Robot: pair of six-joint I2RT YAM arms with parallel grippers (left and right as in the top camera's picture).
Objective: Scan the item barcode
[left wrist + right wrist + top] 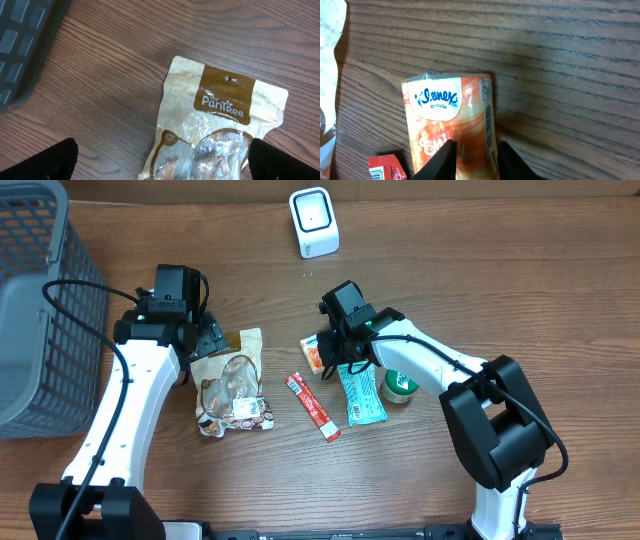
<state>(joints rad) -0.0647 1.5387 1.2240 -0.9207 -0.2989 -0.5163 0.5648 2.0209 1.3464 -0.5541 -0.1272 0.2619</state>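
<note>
Kleenex pack point(447, 117), orange and white, lies flat on the wooden worktop point(450, 280) near the middle, directly under your right gripper point(476, 161). From the right wrist view, one of its fingers point(444, 159) stands over the pack's face and the other sits at the pack's right edge. The jaws are drawn in narrow around that edge, but you cannot tell from these views whether they actually pinch it. Just left of the pack in that view you see the corner of a red stick packet point(384, 167). From overhead it lies apart from the pack, towards the near edge. A teal packet point(362, 393) and a green-topped round item point(400, 385) lie just beside the right arm. The white scanner point(313, 222) stands at the far edge of the worktop, well apart from the pack. Your left gripper point(162, 162) is spread wide and holds nothing, its fingers either side of a Pantree snack bag point(220, 115) lying flat. A grey basket point(40, 310) stands at the far left.
</note>
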